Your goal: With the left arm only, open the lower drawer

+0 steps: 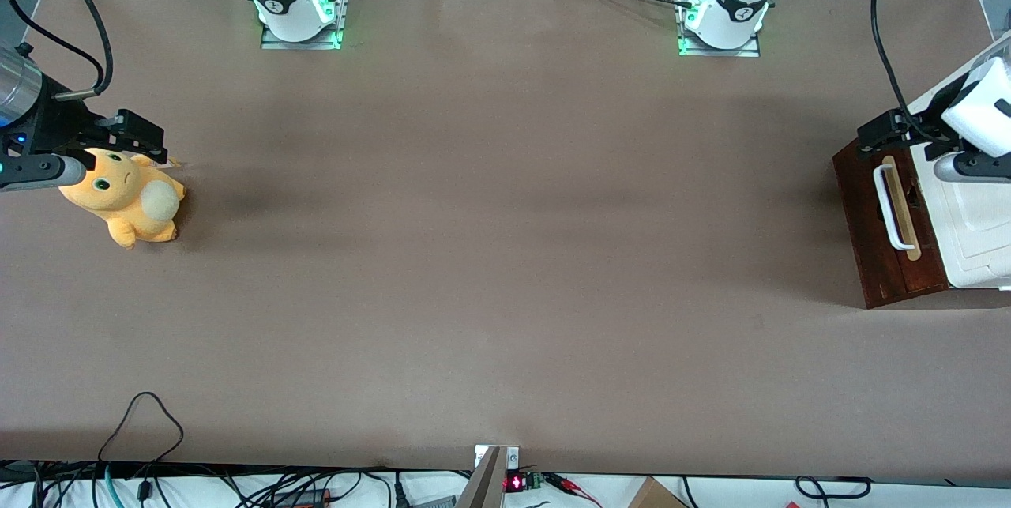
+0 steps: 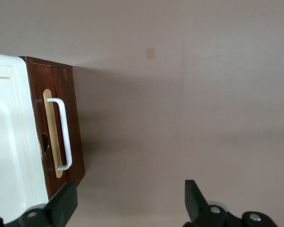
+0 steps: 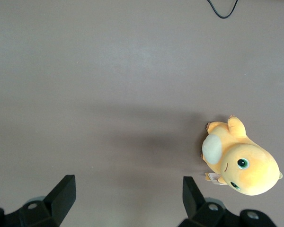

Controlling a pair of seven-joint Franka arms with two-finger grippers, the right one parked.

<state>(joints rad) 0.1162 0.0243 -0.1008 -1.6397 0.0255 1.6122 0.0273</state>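
A: Hand (image 2: 128,203) state?
B: Spread wide, empty, hovering above the cabinet's edge. Drawer (image 2: 61,130) shut, its handle (image 2: 62,134) just below the hand, facing open desk (image 2: 189,94), likely leaving room to slide out.

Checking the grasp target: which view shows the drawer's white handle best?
The left wrist view: the whole white handle shows unobstructed, with the open gripper above it. The front view shows it smaller; the right wrist view misses it.
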